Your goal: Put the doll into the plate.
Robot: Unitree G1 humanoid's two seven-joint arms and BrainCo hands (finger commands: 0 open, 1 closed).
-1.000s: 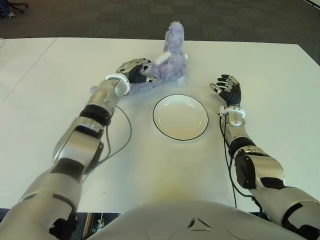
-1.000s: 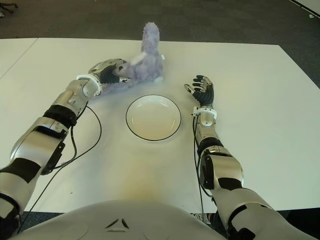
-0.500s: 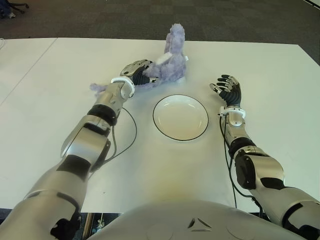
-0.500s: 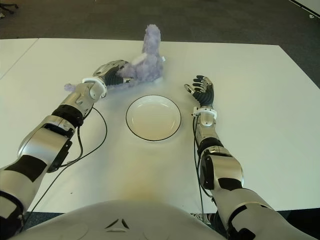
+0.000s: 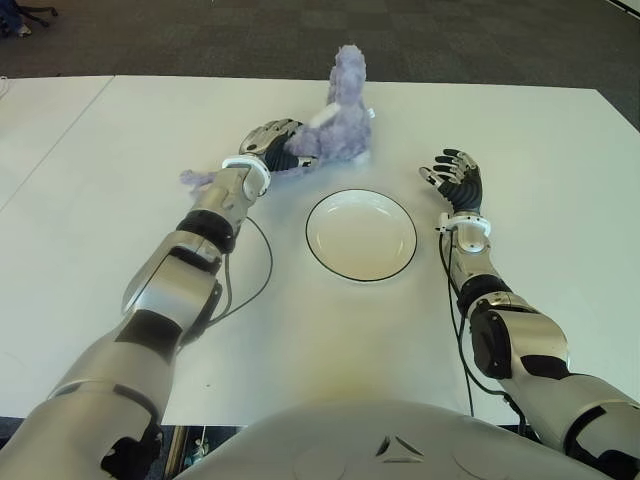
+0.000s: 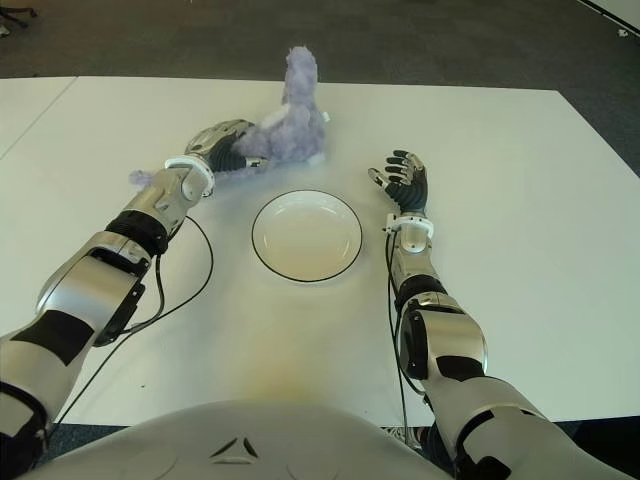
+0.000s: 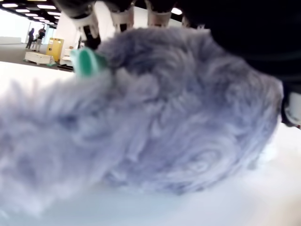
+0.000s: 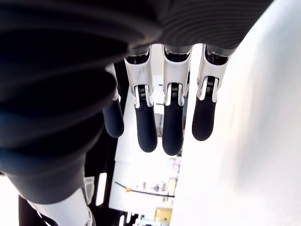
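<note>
At upper centre of the eye views, the purple doll [image 5: 335, 130] lies on the table [image 5: 540, 140] at the open left hand [image 5: 268, 142], above the empty plate [image 5: 361, 235]. The right hand [image 5: 455, 180], fingers relaxed and holding nothing, is seen right of the plate.

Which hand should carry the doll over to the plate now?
Left. The left hand is already at the doll, not yet gripping it, beyond the empty plate; the right hand is open beside the plate, holding nothing.
</note>
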